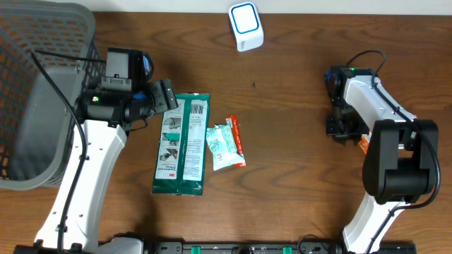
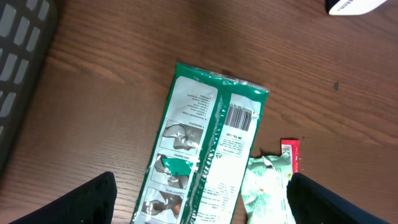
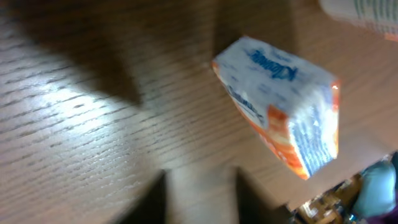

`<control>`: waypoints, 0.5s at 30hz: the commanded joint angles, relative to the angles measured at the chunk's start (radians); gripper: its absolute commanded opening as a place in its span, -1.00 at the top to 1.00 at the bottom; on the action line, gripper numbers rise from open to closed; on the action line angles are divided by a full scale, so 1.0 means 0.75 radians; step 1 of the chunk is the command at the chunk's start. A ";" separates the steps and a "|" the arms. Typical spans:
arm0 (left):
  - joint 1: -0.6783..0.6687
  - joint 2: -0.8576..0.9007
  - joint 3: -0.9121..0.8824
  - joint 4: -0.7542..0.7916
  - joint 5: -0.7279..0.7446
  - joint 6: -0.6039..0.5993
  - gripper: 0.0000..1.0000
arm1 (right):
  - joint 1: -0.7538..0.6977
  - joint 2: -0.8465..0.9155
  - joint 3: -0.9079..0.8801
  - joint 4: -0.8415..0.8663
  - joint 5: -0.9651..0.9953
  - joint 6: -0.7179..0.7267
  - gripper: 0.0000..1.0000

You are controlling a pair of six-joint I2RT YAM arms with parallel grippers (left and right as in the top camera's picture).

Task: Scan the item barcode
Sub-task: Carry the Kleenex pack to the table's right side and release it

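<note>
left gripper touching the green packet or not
Apart. Left wrist view: the left gripper is open, its fingers wide of the green packet, with a clear gap on each side.

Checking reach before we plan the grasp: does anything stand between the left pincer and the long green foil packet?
Nothing visible does. The open left pincer looks straight at the long green foil packet, barcode side up.
</note>
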 commanded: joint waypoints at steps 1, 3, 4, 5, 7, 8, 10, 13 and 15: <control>0.004 0.004 0.002 0.000 -0.008 0.012 -0.76 | -0.005 -0.004 -0.009 0.004 0.005 -0.007 0.03; 0.004 0.004 0.003 0.000 -0.008 0.012 -0.76 | -0.017 -0.004 -0.023 0.004 0.082 -0.017 -0.02; 0.004 0.004 0.002 -0.001 -0.008 0.012 -0.76 | -0.025 -0.004 -0.031 0.004 0.108 -0.001 -0.01; 0.004 0.004 0.003 -0.001 -0.008 0.012 -0.76 | -0.035 -0.004 -0.037 0.004 0.130 0.020 -0.01; 0.004 0.004 0.002 0.000 -0.008 0.012 -0.76 | -0.061 -0.004 -0.046 0.003 0.171 0.064 -0.01; 0.004 0.004 0.003 -0.001 -0.008 0.012 -0.76 | -0.075 -0.004 -0.050 0.003 0.183 0.080 -0.02; 0.004 0.004 0.003 0.000 -0.008 0.012 -0.76 | -0.099 -0.004 -0.051 0.004 0.178 0.092 -0.04; 0.004 0.004 0.003 0.000 -0.008 0.012 -0.76 | -0.124 -0.004 -0.051 0.004 0.171 0.102 -0.12; 0.004 0.004 0.002 0.000 -0.008 0.012 -0.76 | -0.129 -0.004 -0.051 0.008 0.160 0.101 -0.29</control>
